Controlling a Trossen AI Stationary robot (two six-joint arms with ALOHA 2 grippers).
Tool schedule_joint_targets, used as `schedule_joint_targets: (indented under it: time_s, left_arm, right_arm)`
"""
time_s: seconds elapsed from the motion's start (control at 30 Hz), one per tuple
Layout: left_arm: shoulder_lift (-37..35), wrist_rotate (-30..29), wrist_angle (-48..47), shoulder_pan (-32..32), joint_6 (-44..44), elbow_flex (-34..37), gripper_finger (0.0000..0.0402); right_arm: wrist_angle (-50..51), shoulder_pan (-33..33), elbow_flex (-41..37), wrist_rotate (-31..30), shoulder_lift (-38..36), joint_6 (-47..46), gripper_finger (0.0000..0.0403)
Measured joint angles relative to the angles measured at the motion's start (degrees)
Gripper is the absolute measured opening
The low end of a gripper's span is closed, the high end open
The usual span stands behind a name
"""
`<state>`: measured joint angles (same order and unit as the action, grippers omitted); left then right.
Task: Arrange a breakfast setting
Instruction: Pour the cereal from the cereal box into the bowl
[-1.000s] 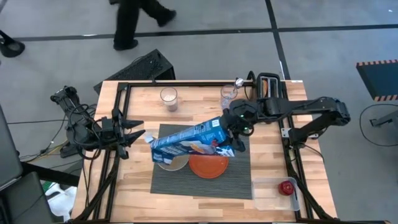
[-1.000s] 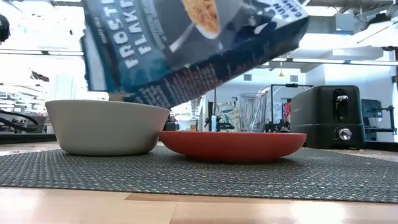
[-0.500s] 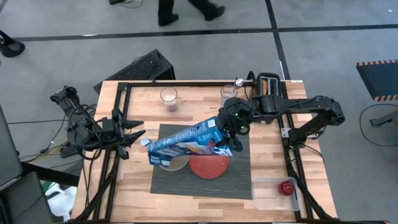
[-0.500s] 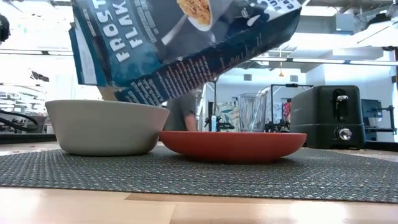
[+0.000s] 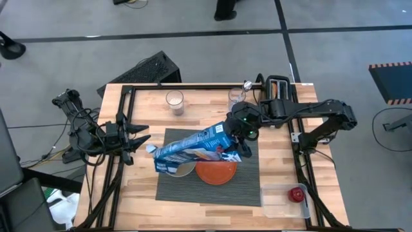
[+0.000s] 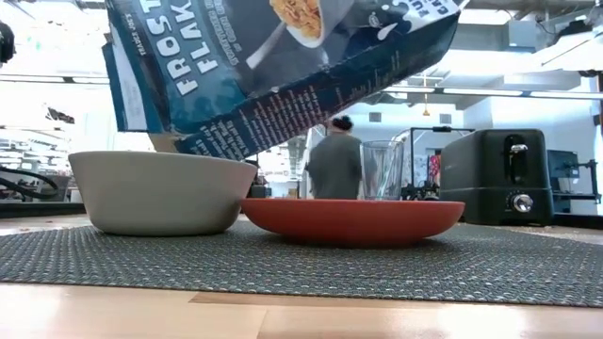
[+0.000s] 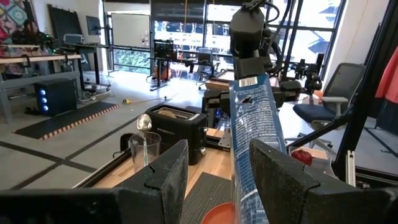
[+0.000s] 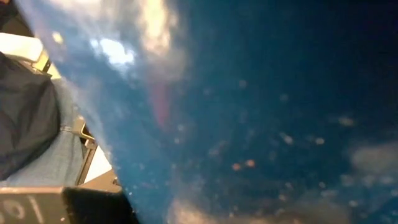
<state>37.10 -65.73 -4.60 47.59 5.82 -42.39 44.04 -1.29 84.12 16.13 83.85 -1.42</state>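
Note:
A blue cereal box (image 5: pixel 190 147) hangs tilted over the dark grey placemat (image 5: pixel 248 187). Its low open end is above the pale grey bowl (image 6: pixel 155 193), which it mostly hides in the high view. My right gripper (image 5: pixel 239 132) is shut on the box's raised end. The red-orange plate (image 5: pixel 215 173) sits on the mat beside the bowl. The metal spoon (image 7: pixel 144 122) stands in a clear glass (image 5: pixel 237 98) at the far edge. A small red item (image 5: pixel 296 193) lies in a clear container at the near right corner. My left gripper (image 7: pixel 214 180) is open and empty at the table's left edge (image 5: pixel 138 140). My right gripper holds the cereal box by its raised closed end (image 7: pixel 250 81), coming at it from above and from the table's right. The box fills the right wrist view, so the fingers' placing is hidden. The box is lifted clear and slants down toward the bowl.
A black toaster (image 5: pixel 277 87) stands at the far right corner and a second glass (image 5: pixel 174 100) at the far edge. A person (image 6: pixel 334 165) stands in the room beyond the table. Bare wood shows at the table's near left.
My right gripper has moved a little toward the table's left with the cereal box. The box has kept about the same tilt, and its open end has stayed over the bowl. A person has walked past beyond the table's far edge.

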Motion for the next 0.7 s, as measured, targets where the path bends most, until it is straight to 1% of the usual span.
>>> schedule_joint_targets:
  time_s: [0.07, 0.2, 0.4, 0.6, 0.7]
  left_arm:
    - [0.0, 0.01, 0.0, 0.0, 0.01, 0.0, 0.0157]
    - [0.0, 0.02, -0.02, 0.0, 0.01, 0.0, 0.0157]
    - [0.0, 0.02, -0.02, 0.0, 0.01, 0.0, 0.0157]
    - [0.0, 0.02, -0.02, 0.0, 0.01, 0.0, 0.0157]
    - [0.0, 0.02, -0.32, 0.0, 0.04, 0.0, 0.0157]
  right_arm:
    - [1.2, 0.51, -0.03, -0.73, 0.0, 0.25, 0.0286]
    - [-0.67, 0.11, -0.07, -0.41, 0.0, 0.65, 0.0286]
    - [-0.61, -0.33, -0.07, 0.84, 0.0, 1.13, 0.0286]
    - [-0.38, -0.12, -0.07, -0.21, 0.0, 1.24, 0.0286]
    - [-0.79, -0.22, -0.07, 0.24, -0.02, 1.34, 0.0286]
